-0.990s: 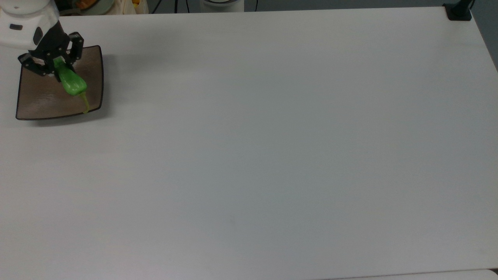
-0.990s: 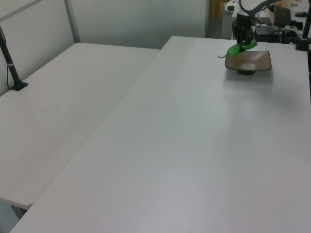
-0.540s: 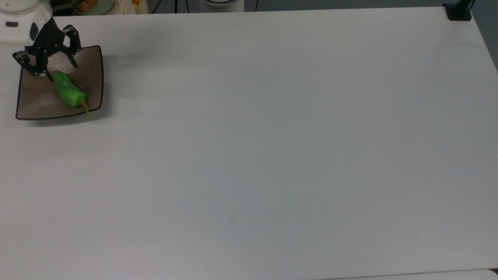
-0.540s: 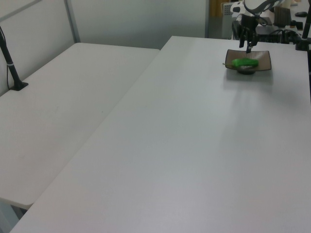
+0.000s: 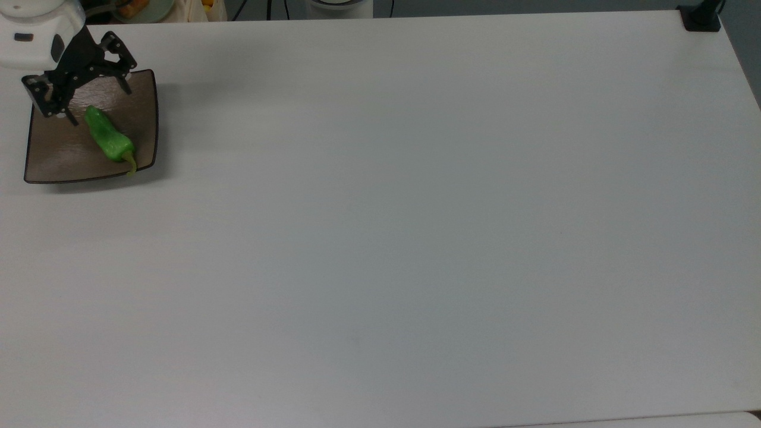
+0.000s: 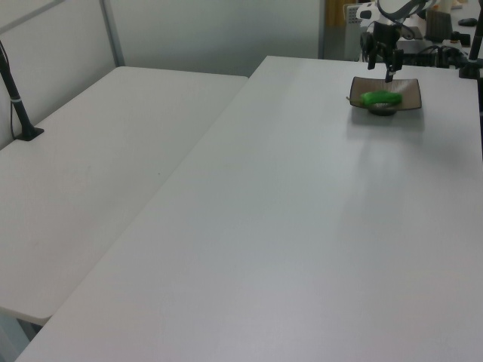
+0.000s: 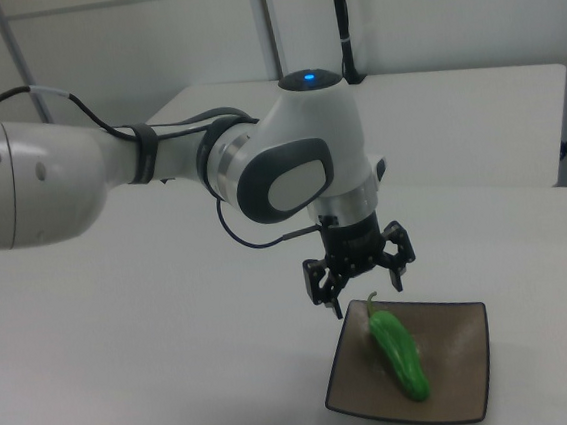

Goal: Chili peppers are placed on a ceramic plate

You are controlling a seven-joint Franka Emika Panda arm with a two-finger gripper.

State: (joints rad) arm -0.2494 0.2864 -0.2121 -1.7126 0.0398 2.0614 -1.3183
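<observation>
The white worktop (image 5: 416, 238) lies bare around the ceramic plate (image 5: 65, 154), which sits near the top view's upper left corner. A glossy, wrinkled green chili pepper (image 5: 107, 138) rests on the brown square plate, stem toward its edge. The gripper (image 7: 361, 283) hovers above, spread wide, holding nothing.

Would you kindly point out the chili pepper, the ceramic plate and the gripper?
chili pepper (image 7: 399, 352), right view, middle of its body
ceramic plate (image 7: 467, 361), right view, bare inner surface
gripper (image 7: 361, 283), right view, midway between fingertips
</observation>
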